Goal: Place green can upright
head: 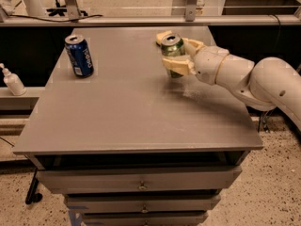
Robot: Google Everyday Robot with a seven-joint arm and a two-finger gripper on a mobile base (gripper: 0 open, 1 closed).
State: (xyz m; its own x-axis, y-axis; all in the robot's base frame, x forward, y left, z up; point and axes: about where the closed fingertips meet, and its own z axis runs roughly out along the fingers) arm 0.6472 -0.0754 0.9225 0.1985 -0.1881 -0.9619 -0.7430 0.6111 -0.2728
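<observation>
The green can (pixel 172 49) stands upright, silver top facing up, in the right rear part of the grey table (pixel 127 112). Its base is at or just above the tabletop; I cannot tell if it touches. My gripper (pixel 173 51) reaches in from the right on a white arm (pixel 249 79). Its cream fingers (pixel 178 66) are shut around the can's body, one in front and one behind. The lower part of the can is partly hidden by the front finger.
A blue Pepsi can (pixel 79 55) stands upright at the table's left rear. A white pump bottle (pixel 11 80) sits on a lower ledge to the left. Drawers (pixel 141 182) run under the tabletop. A rail with metal posts (pixel 141 20) crosses behind the table.
</observation>
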